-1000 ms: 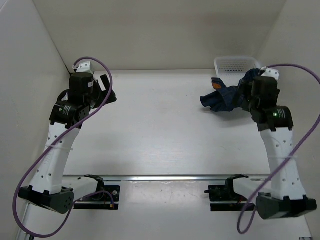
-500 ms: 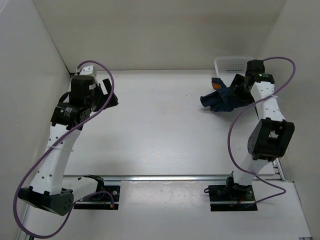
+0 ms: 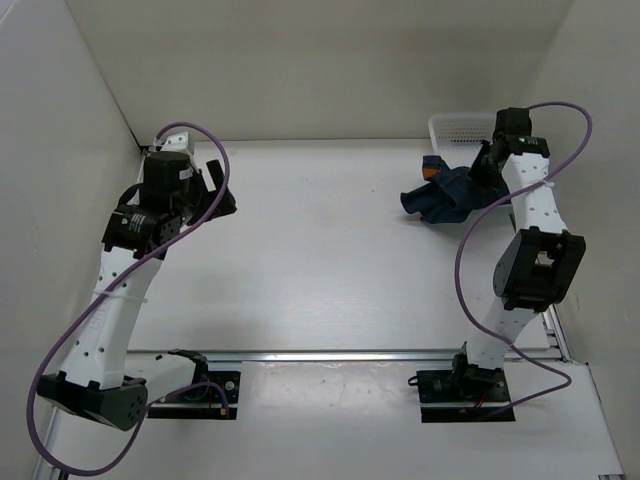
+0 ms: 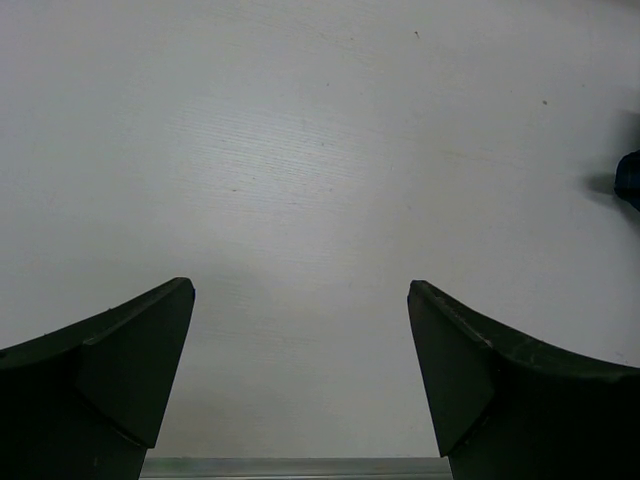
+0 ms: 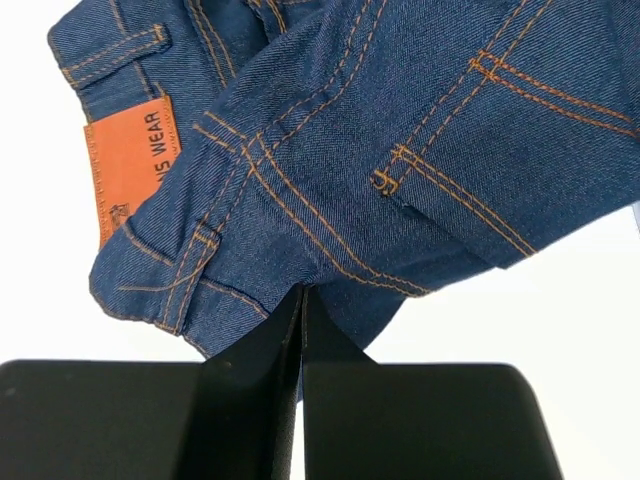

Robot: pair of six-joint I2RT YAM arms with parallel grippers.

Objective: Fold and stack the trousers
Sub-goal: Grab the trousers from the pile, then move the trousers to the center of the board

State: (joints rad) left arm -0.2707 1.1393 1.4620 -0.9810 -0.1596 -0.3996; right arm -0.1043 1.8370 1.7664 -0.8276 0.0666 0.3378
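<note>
The right claw (image 5: 302, 300) is clamped tight on a fold of the trousers (image 3: 443, 197), at the bench's (image 3: 320, 260) far right corner; their legs seem buried in the heap. The left claw (image 4: 300, 300) gapes wide, holding nothing.

A white desk (image 3: 320, 270) lay boxed in by plain off-white panels — back wall (image 3: 320, 60), left wall (image 3: 50, 170), right wall (image 3: 600, 80) — under soft, even light. A metal rail (image 3: 330, 354) ran along its near edge.
</note>
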